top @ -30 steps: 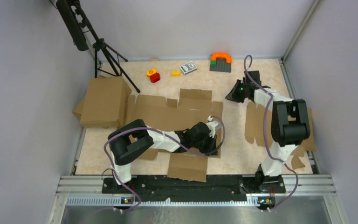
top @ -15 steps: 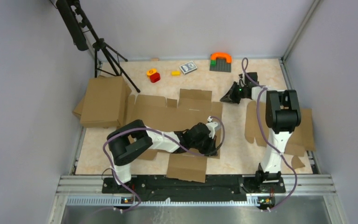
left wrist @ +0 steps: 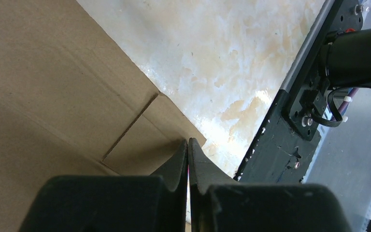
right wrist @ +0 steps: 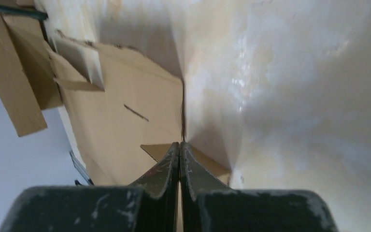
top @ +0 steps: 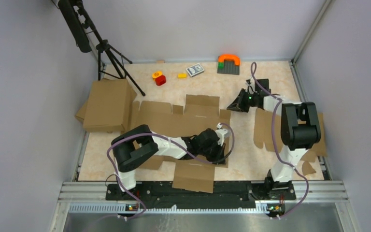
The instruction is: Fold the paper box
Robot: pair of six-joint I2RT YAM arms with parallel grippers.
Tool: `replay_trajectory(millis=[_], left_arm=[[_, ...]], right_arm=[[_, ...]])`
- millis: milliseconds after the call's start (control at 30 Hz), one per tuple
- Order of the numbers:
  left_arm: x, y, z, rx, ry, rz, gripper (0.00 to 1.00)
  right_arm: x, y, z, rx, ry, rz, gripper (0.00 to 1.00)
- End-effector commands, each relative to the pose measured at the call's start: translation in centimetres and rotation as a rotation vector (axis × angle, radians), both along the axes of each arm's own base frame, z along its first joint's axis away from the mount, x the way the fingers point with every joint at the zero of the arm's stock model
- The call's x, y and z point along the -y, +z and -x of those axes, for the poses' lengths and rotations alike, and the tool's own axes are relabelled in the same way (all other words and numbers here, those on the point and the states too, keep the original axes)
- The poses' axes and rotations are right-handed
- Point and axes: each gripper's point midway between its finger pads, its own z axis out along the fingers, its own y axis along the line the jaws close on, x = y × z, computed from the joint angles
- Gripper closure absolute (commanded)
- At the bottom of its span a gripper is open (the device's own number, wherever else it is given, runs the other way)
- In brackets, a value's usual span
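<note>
left jaws and right jaws closed tight; left perhaps touching the paper box [top: 164, 118], right beside it.

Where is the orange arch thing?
In the top view, the orange arch sits on a grey plate at the far edge of the table, right of centre, beside a small card pack.

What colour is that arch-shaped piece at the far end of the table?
The arch is bright orange, seen best in the top external view.
</note>
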Motion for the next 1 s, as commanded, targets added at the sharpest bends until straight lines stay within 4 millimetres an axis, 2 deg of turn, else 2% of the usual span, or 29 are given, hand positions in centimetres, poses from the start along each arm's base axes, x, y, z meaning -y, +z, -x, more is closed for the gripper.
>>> replay_trajectory(millis=[0, 200, 300, 567, 667, 833, 967], left_arm=[[-1.3, -2.2, -1.2, 0.034, 0.031, -0.093, 1.00], [-1.3, -2.3, -1.1, 0.031, 0.034, -0.091, 1.00], [-1.2, -2.4, -1.2, 0.031, 0.034, -0.092, 1.00], [-1.1, -2.5, -1.1, 0.028, 0.022, -0.097, 1.00], [-1.2, -2.5, -1.0, 0.029, 0.021, -0.097, 1.00], [-1.1, -2.4, -1.0, 0.026, 0.015, -0.095, 1.00], [-1.0, -2.3, -1.0, 0.025, 0.011, -0.094, 1.00]], right_arm=[[-0.6, 0.6, 2.4, 0.017, 0.048, 0.070, 1.00], [-0.9, -0.6, 4.4, -0.003, 0.056, 0.173, 1.00], [-0.6, -1.7, 4.8, -0.013, 0.022, 0.224, 1.00], [0.9, -6.3, 5.4, -0.120, -0.016, 0.346, 1.00], [0.7, -5.7, 5.2, -0.105, -0.015, 0.334, 1.00], [-0.4, -2.0, 3.6, -0.017, -0.001, 0.294, 1.00], [-1.4, -0.7, 3.3, 0.009, 0.027, 0.290, 1.00]])
